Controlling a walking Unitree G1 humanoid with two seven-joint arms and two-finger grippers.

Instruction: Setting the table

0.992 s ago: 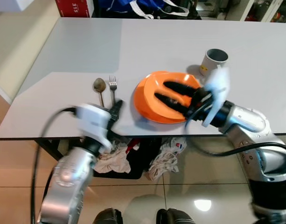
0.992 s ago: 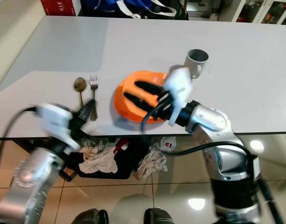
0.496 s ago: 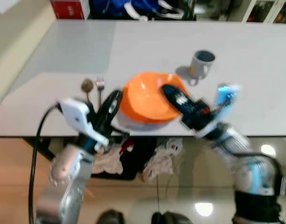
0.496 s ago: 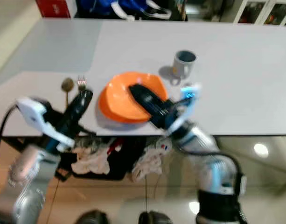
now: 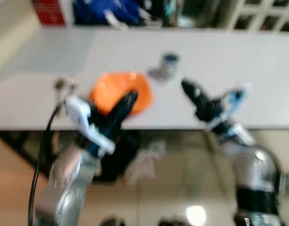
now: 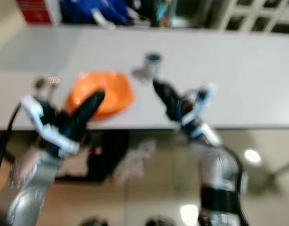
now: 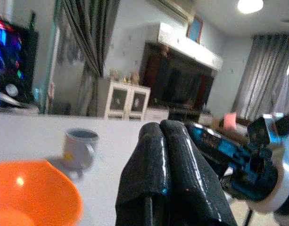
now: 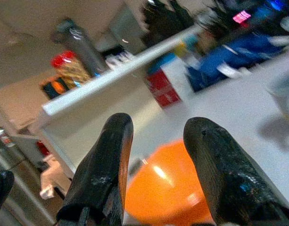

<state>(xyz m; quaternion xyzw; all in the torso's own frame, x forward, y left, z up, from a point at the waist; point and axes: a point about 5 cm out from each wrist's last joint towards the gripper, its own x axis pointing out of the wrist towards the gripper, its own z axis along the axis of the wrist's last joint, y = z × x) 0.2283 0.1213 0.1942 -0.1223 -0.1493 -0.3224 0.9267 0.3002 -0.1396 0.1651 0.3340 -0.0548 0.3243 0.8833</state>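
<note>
Both eye views are blurred. An orange bowl point(image 5: 117, 90) sits near the front edge of the white table point(image 5: 257, 61). A grey mug point(image 5: 169, 64) stands behind it to the right, and a spoon point(image 5: 59, 84) and a fork point(image 5: 72, 82) lie to its left. My left gripper point(image 5: 130, 98) is shut with nothing in it, raised just in front of the bowl. My right gripper point(image 5: 187, 88) hovers to the right of the bowl, off it. In the right wrist view its fingers point(image 8: 111, 155) stand apart with nothing between them and the bowl point(image 8: 170, 188) beyond.
A dark basket with crumpled cloths point(image 5: 135, 155) sits under the table's front edge. A red box point(image 5: 49, 12) and blue things point(image 5: 106, 12) stand behind the far edge. Bare table stretches to the right of the mug.
The whole picture has shifted and blurred, so the camera moved. My right gripper has come off the bowl and now sits to its right. The left gripper has risen toward the bowl.
</note>
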